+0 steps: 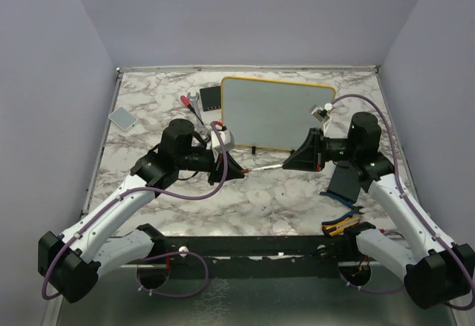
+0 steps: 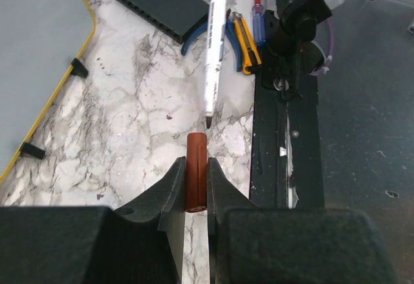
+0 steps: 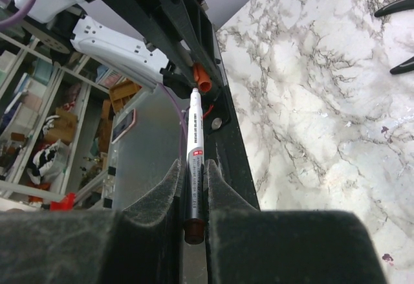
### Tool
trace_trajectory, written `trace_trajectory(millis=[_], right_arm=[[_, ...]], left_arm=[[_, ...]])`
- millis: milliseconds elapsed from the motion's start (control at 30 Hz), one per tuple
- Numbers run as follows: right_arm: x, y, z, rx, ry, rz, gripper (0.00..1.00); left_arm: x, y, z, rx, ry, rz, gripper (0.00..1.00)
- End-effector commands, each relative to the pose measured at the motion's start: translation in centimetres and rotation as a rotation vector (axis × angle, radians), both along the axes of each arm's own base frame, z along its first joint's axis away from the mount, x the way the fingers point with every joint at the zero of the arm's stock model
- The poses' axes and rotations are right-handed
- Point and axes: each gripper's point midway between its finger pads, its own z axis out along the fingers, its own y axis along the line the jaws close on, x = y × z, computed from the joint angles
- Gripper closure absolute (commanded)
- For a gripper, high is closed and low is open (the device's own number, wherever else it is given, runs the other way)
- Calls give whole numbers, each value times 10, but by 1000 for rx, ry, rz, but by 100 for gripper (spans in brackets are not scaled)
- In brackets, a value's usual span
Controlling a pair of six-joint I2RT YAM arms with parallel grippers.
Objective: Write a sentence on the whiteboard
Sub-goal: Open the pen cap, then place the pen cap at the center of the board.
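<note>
My two arms meet nose to nose over the middle of the marble-patterned table [image 1: 297, 200], each bent at the elbow with the forearm reaching inward and level, so the pincers face each other along one line.

The right pincer [image 3: 193, 175] is clamped around the barrel of a white marker [image 3: 194, 145] near its back end, with the writing tip pointing at the other arm. The left pincer [image 2: 196, 171] is squeezed shut on the marker's reddish-brown cap [image 2: 196, 167], whose open end faces the tip. In the left wrist view a small gap separates tip and cap, so the two are apart but lined up.

I judge they are held this way so that one arm steadies the pen while the other pulls the cap straight off along its axis. A crooked pull could bend the tip or twist the pen in the grip.

The whiteboard [image 1: 278, 114], yellow-framed, sits at the far middle of the table just behind the pincers. As far as I can tell from the overhead view its face is blank, so I judge no writing has begun.

A black box [image 2: 162, 4] and some hand tools [image 2: 244, 38] lie near the right arm's base, away from the work.
</note>
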Motion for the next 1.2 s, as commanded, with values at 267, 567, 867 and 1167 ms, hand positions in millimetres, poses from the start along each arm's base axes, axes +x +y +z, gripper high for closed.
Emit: trace_trajectory(millis=[267,567,867,1167], right_arm=[[5,-21,22,-66,-98,-142,100],[48,-49,15,-169,-200,-512,100],[56,-54,3,-117,-211,-607,100],[59,-55,-12,-118,-195,-622,100]], left_arm=[[20,17,-11,91,-61,153,100],[73,30,-64,285,104,552,100],[56,-7,-98,246,183,709,100],[48,-33,-155,255,249,780,100]])
